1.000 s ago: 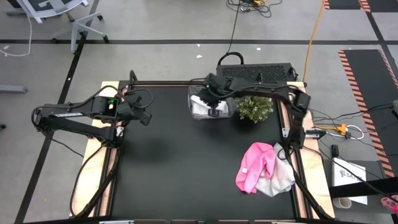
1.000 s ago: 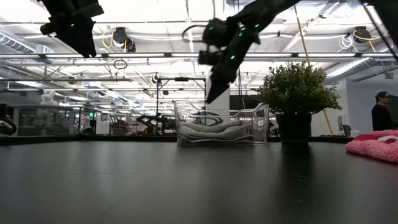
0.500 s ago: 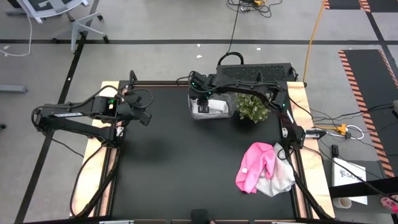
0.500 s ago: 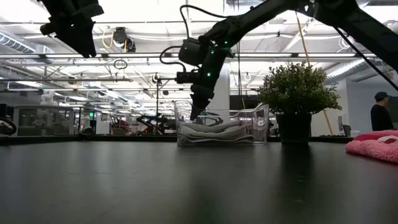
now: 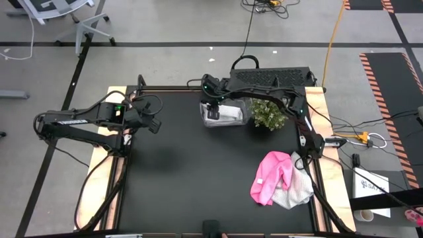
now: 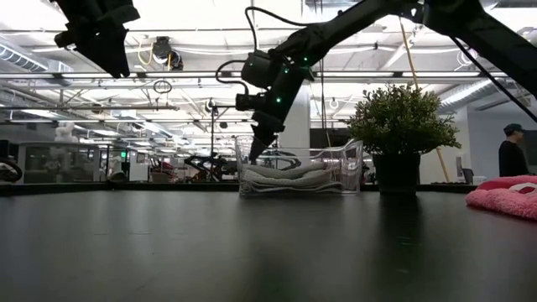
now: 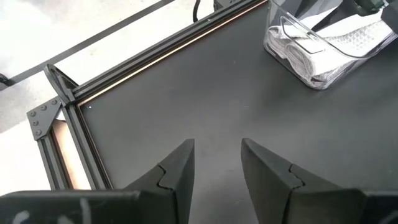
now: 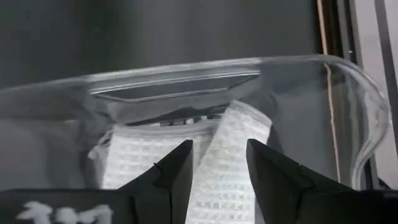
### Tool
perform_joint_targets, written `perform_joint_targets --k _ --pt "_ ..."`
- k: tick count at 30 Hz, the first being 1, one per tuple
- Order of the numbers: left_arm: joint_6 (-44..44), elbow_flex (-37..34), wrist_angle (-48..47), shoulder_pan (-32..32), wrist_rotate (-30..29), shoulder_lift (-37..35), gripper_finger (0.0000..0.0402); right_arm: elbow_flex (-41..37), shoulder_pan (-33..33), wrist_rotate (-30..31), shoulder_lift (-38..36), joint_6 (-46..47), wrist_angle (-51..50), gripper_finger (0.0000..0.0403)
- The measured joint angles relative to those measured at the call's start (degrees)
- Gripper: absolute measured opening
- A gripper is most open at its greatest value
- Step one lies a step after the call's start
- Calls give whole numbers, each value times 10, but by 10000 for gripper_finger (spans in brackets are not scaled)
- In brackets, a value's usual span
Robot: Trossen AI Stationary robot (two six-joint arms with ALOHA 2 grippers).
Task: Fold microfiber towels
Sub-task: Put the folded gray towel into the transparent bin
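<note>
A folded white towel [image 5: 229,116] [image 6: 285,177] [image 8: 231,155] lies in the clear bin [image 5: 204,110] [image 8: 186,67] at the far middle of the table. My right gripper [image 5: 211,115] [image 6: 254,154] [image 8: 219,163] hangs open over the bin's left end, fingers pointing down at the towel, at about rim height. A crumpled pink towel [image 5: 269,176] [image 6: 503,199] lies partly on a white towel [image 5: 297,192] at the near right. My left gripper [image 5: 157,125] [image 7: 217,152] waits open, raised above the table's far left.
A small potted plant [image 5: 269,114] [image 6: 401,126] stands right beside the bin, on its right. The black tabletop between the arms and toward the near edge is bare. A person [image 6: 513,155] stands far off in the room.
My right gripper has gone toward the table's left edge and down, from above the bin's middle to its left end. The towel in the bin and the pink and white heap have kept still.
</note>
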Motion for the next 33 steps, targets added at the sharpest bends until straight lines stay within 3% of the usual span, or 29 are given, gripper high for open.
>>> perform_joint_targets --k 15,18,24,30,33 --pt "0 0 0 0 -1 0 131 0 -4 2 30 3 13 135" --pt "0 0 0 0 -1 0 132 0 -4 2 30 1 8 108" --pt "0 0 0 0 -1 0 132 0 -4 2 18 -12 -12 10" --pt "-2 0 0 0 -14 0 131 0 -3 -1 -16 -13 -57 3" --pt "-2 0 0 0 -18 0 132 0 -3 -33 -37 -12 -85 3"
